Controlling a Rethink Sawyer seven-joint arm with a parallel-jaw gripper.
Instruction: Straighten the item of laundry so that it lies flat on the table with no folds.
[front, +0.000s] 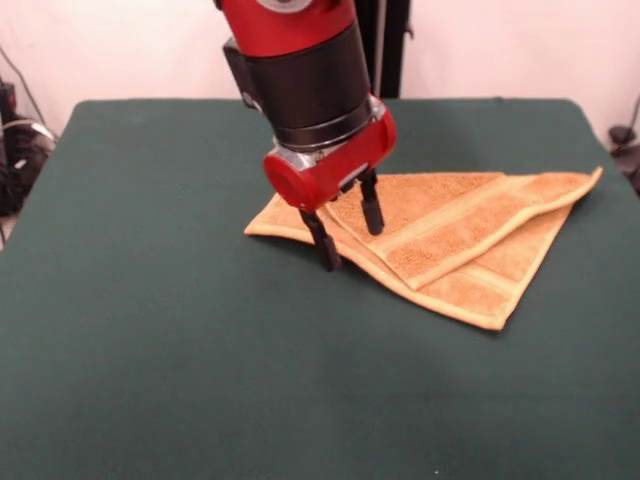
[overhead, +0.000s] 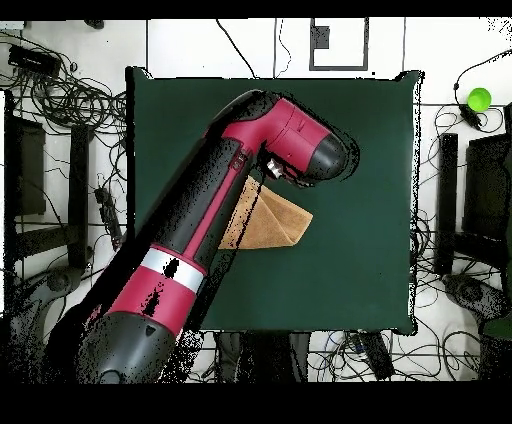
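The towel lies folded over itself near the middle of the green bench. The hand hangs open, fingers straddling the folded flap's left edge, probably to pinch and unfold it.

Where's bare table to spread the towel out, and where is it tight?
Bare green table lies open between the towel and the front view's bottom and left edges. It is tight at the towel's right corner, close to the table's right edge.
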